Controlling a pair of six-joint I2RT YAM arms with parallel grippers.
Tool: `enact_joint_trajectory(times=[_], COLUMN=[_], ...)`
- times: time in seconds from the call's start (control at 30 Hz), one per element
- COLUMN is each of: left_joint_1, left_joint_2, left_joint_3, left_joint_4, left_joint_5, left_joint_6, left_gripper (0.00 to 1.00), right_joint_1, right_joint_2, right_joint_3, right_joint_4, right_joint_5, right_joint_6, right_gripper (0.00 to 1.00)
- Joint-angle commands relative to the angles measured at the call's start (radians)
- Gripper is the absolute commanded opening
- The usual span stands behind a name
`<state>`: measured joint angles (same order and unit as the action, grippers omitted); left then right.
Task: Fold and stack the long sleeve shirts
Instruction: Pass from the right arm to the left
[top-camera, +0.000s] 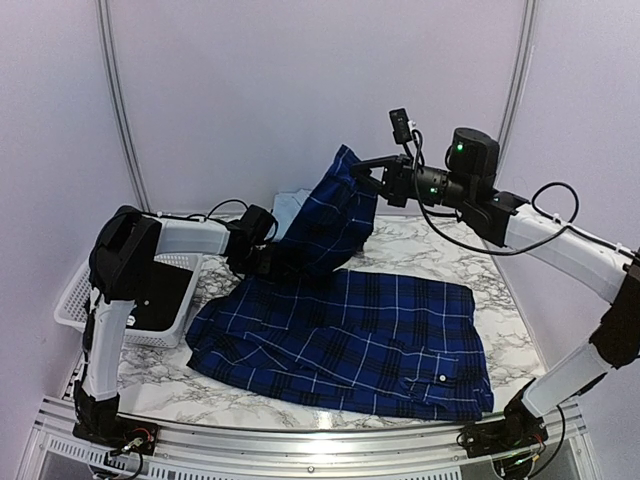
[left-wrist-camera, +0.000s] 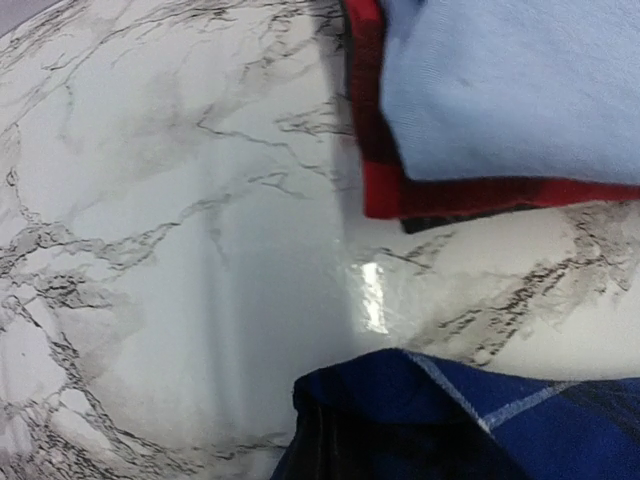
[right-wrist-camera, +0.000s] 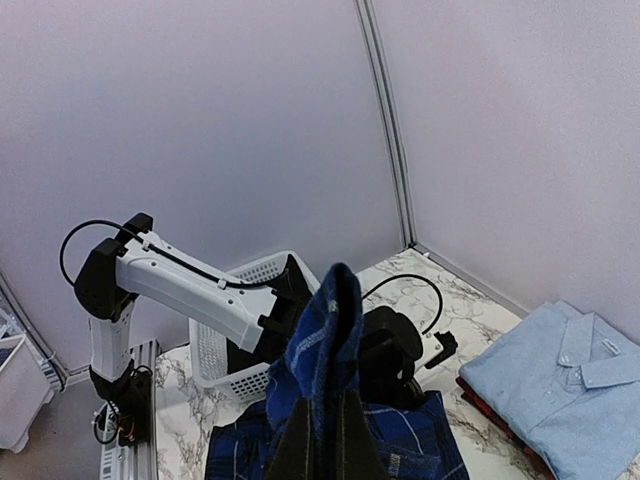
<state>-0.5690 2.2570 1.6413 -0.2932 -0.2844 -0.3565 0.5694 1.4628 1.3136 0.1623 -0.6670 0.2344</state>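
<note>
The navy plaid shirt (top-camera: 350, 335) lies spread across the marble table, with one part pulled up into a tall fold (top-camera: 335, 215). My right gripper (top-camera: 362, 172) is shut on the top of that fold; in the right wrist view its fingers (right-wrist-camera: 300, 450) pinch the navy cloth (right-wrist-camera: 325, 330). My left gripper (top-camera: 275, 262) is down at the shirt's back-left edge and shut on it. In the left wrist view navy cloth (left-wrist-camera: 450, 430) covers the jaws. The light blue shirt (left-wrist-camera: 510, 90) lies folded on the red-and-black plaid shirt (left-wrist-camera: 400, 190) at the back of the table.
A white slotted basket (top-camera: 75, 295) stands at the table's left edge, beside the left arm (right-wrist-camera: 190, 290). Pale booth walls close in the back and both sides. Bare marble (left-wrist-camera: 180, 250) shows between the folded stack and the navy shirt.
</note>
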Motion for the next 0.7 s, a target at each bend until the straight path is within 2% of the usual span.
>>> enact_joint_trajectory(times=[0.0,0.07,0.2,0.43,0.53,0.67], left_joint_1=[0.021,0.022,0.026,0.024,0.024,0.024], left_joint_2=[0.009,-0.012,-0.087,-0.318,-0.441,-0.572], left_joint_3=[0.025,0.015,-0.016,-0.118,-0.161,-0.186], left_joint_4=[-0.051,-0.052,-0.05,-0.039,-0.022,0.026], left_joint_5=[-0.029,-0.033,-0.025,0.092,0.21,0.483], left_joint_6=[-0.018,-0.02,-0.018,0.071,0.118,0.145], left_gripper=[0.06,0.13,0.35,0.56,0.62,0.69], right_joint_1=[0.009,0.01,0.016,0.067,0.086,0.119], right_joint_2=[-0.049,-0.056,-0.061,-0.017,0.005,0.044], right_joint_3=[-0.048,-0.075,-0.109,-0.071,-0.053,-0.016], right_joint_4=[-0.003,-0.005,-0.023,-0.115,-0.125,-0.155], right_joint_5=[0.009,0.01,0.043,0.145,0.171,0.2], right_joint_6=[0.004,0.006,-0.011,-0.099,-0.117,-0.154], right_gripper=[0.0,0.0,0.0,0.0,0.0,0.0])
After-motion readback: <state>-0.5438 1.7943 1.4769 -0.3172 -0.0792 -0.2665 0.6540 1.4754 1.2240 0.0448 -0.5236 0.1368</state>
